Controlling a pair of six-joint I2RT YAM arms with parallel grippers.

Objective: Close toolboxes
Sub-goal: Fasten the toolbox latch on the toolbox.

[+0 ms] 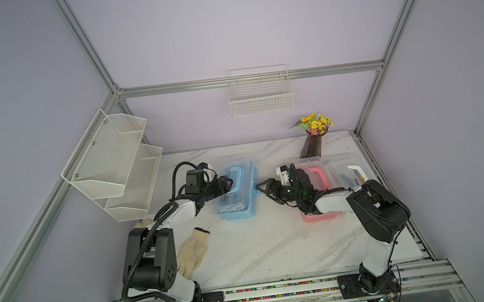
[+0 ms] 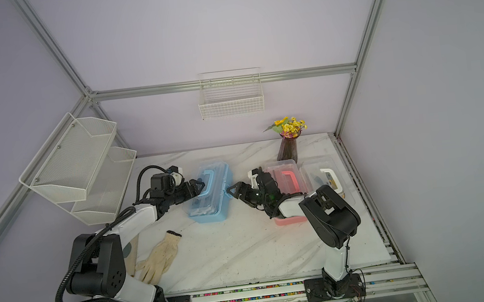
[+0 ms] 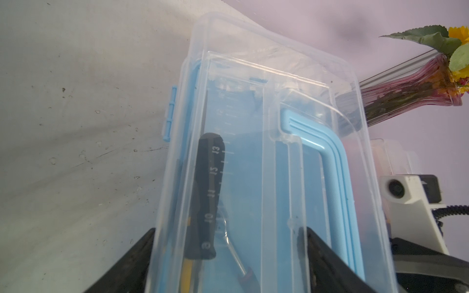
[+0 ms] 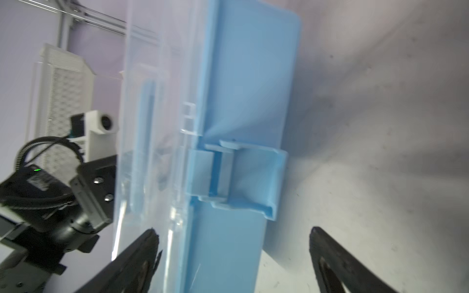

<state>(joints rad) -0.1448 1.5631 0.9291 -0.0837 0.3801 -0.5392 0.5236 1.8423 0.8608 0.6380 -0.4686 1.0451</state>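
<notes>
L gripper (image 1: 228, 186): jaws wide, sitting on top of the blue box (image 1: 237, 196) at the end nearer the L arm, right by its handle (image 1: 235, 179). In the wrist view one finger (image 3: 138, 258) is at the outer edge of the clear lid (image 3: 253, 101), and the other finger (image 3: 322, 256) is on the lid beside the handle. Can't tell if it's pinching or just resting there. A dark tool handle (image 3: 206, 197) shows through the lid. R gripper (image 1: 265, 192): jaws fully apart and empty, pointing at the blue box's opposite side wall, tips just beside the latch (image 4: 243, 177); can't confirm contact. R wrist view: the latch flap sticks out from the blue base side, and it's not snapped. Blue box is mid-table toward the back, between the two arms, lid down on the base. Pink box (image 1: 322, 216) is to the R of it, mostly hidden under the R arm. White box (image 1: 344, 165) is just beyond that, near the R table edge. Lid state of both is unclear from the top views. Vase (image 1: 311, 148) w/ yellow flowers is behind the pink box. Glove (image 1: 194, 250) is on the marble table (image 1: 276, 247) beside the L arm. Mesh shelf (image 1: 117, 159) is on the L wall, wire basket (image 1: 260, 94) on the back wall.
</notes>
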